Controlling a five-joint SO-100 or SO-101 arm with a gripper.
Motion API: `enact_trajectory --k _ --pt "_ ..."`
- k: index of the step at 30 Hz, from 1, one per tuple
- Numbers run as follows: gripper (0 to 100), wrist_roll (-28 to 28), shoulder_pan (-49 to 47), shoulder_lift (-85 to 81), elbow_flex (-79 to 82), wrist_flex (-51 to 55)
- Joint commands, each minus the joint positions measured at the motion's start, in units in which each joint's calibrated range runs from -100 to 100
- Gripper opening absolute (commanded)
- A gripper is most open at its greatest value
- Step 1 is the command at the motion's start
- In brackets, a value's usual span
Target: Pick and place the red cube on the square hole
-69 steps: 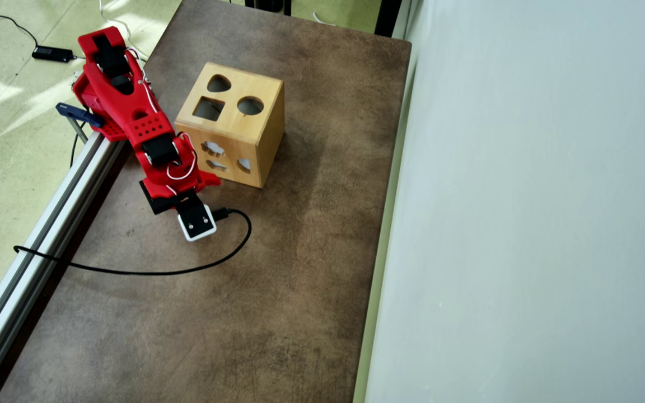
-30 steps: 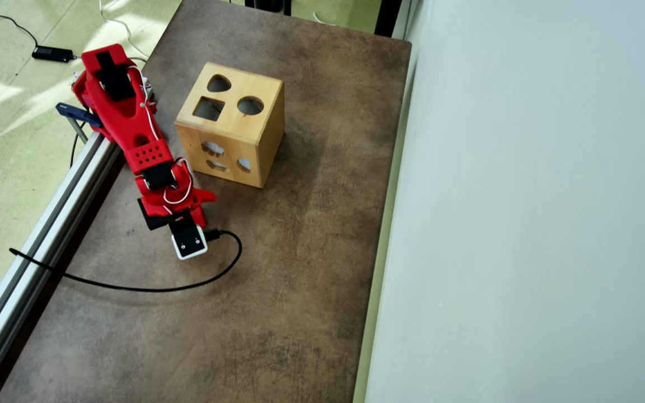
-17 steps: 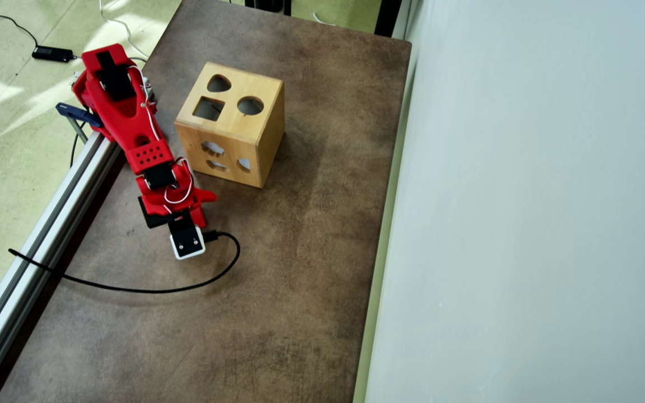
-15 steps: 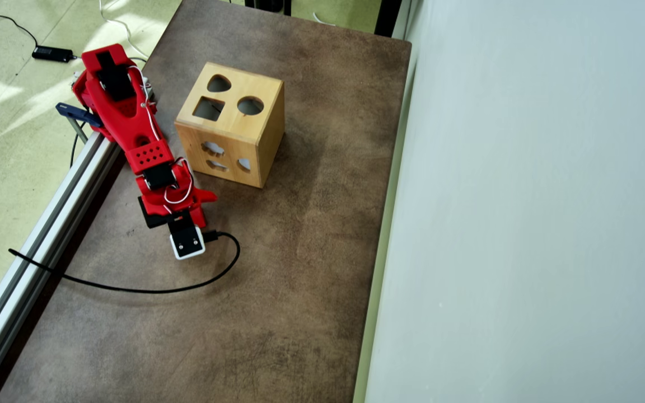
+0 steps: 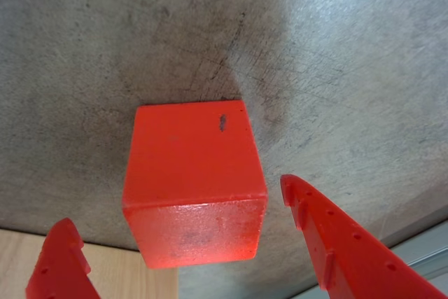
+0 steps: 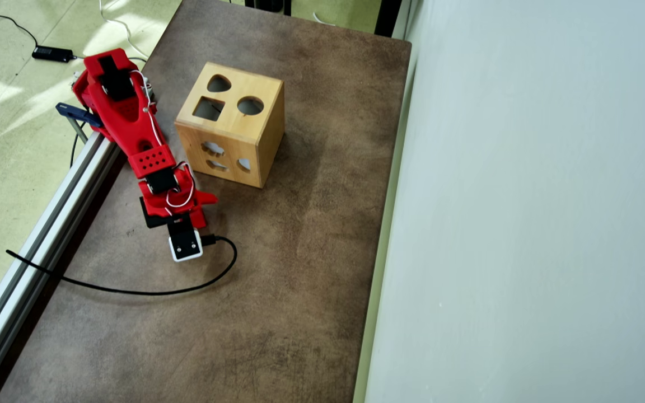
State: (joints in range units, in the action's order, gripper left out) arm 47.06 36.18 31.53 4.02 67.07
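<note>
Look at the wrist view, from left to right. You see one red finger [image 5: 59,264] low on the left. Then comes the red cube [image 5: 192,183], sitting flat on the brown counter [image 5: 350,68]. Then the other red finger [image 5: 329,239] on the right.

So the cube sits right between the two fingers of your end effector [image 5: 175,225]. The fingers are spread wide, wider than the cube. They touch nothing and hold nothing. The cube has no long side, so any way of squeezing works.

In the overhead view the arm hides the cube. The wooden box [image 6: 232,126] stands just to the right of the arm, and the square hole [image 6: 209,108] is on its top face.

I think you should go down a little more, then close.
</note>
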Motion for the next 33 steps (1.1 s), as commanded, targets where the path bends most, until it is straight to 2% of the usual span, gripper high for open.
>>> enact_trajectory --k 1,33 --pt "42 -0.1 -0.5 -1.8 -1.5 -0.5" --pt "42 -0.1 -0.1 -8.8 -2.5 0.6"
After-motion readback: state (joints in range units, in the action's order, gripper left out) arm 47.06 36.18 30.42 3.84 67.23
